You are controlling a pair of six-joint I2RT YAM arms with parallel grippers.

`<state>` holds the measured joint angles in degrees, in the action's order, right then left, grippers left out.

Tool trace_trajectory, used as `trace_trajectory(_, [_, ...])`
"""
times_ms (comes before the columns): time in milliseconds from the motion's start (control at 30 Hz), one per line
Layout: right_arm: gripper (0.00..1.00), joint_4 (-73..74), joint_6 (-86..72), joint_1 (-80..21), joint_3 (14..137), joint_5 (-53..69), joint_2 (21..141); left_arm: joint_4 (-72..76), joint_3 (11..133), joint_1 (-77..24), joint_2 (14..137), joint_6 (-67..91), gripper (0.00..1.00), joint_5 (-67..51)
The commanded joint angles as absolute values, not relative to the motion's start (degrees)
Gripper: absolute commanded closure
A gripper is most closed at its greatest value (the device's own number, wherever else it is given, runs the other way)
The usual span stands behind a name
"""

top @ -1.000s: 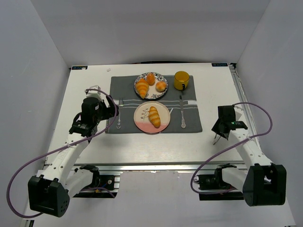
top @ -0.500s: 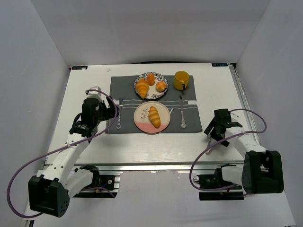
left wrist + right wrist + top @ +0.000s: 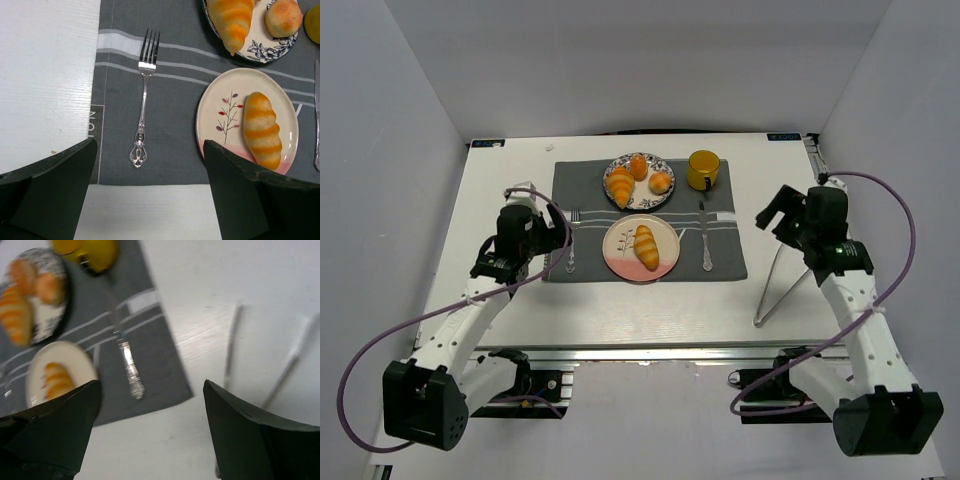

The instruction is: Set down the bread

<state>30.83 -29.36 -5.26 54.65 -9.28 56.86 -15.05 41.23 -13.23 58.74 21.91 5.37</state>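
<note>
- The bread (image 3: 646,247) lies slantwise on the pink plate (image 3: 613,255), in the middle of the grey mat (image 3: 725,258), and nothing touches it
- The left gripper (image 3: 150,142) is released and empty; its jaws stand wide apart over the fork (image 3: 143,100), left of the plate and clear of the bread
- The right gripper (image 3: 151,383) is also spread and holds nothing; it hangs over the bare table at the right of the mat, beyond the knife (image 3: 706,240); its own view is blurred
- What look like tongs (image 3: 772,290) lie on the table right of the mat, between the right arm and the near edge, and neither gripper touches them
- Behind the pink plate, the patterned plate (image 3: 611,178) carries the other rolls, with the yellow cup (image 3: 702,170) just beside it
- As I judge it, the placing itself is done: the bread sits where a serving would go, and both grippers are free of it
- The step in hand reads as the close of the task
- The next move calls for little: carry both arms clear, high enough not to brush the fork, the knife or the tongs, and leave the bread alone
</note>
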Motion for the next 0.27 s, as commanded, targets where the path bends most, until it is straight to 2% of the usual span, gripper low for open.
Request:
trace_trajectory(0, [0.11, 19.0, -29.4, -5.8, 52.7, 14.2, 53.8, -14.7, 44.1, -13.1, 57.1, 22.3, 0.02, 8.1])
trace_trajectory(67, [0.12, 13.6, -31.5, -8.3, 48.4, 18.7, 53.3, -13.6, 43.8, -13.1, 55.6, 23.0, 0.02, 10.1])
trace_trajectory(233, [0.1, 15.2, -28.3, -19.1, 51.4, 8.1, 58.9, -14.0, 43.7, -13.1, 53.1, 22.9, 0.02, 12.3])
